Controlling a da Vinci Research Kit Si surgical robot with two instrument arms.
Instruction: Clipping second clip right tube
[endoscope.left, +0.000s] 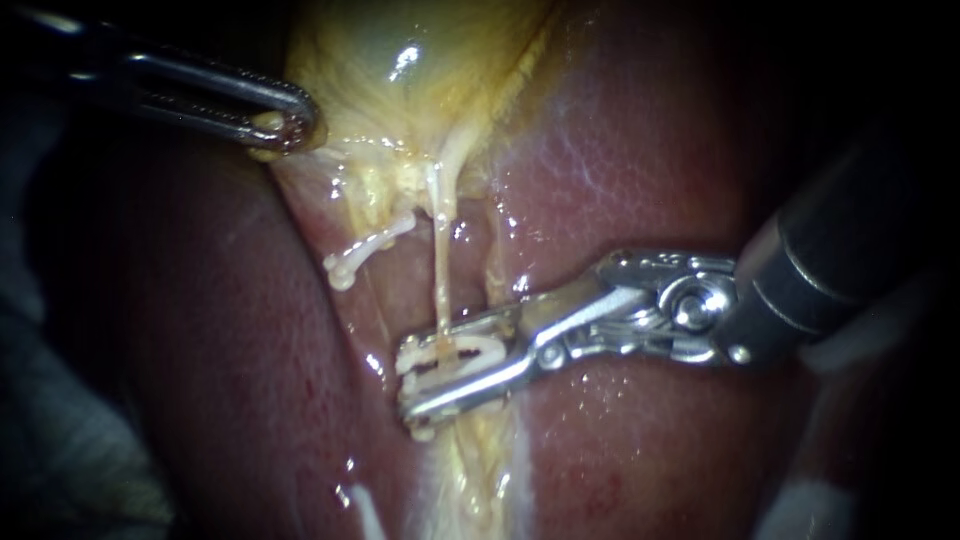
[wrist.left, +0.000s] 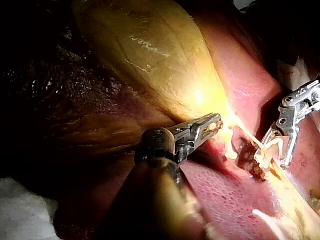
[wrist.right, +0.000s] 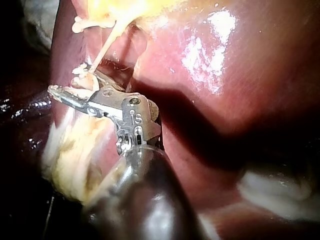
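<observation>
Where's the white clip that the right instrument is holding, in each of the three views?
Endoscope view: the white plastic clip sits below centre, between the right instrument's jaws, around the thin pale tube.
Left wrist view: the clip lies ahead of the left instrument, in the other instrument's jaws.
Right wrist view: the clip is between its own instrument's jaws.
Shared landmark: the pale tube running from the yellow gallbladder to the clip.

Top edge cuts off gallbladder (endoscope.left: 400, 70), left instrument (endoscope.left: 285, 128) shaft in shadow, tube (endoscope.left: 441, 270) hidden under clip (endoscope.left: 455, 358) in right instrument (endoscope.left: 412, 385)
</observation>
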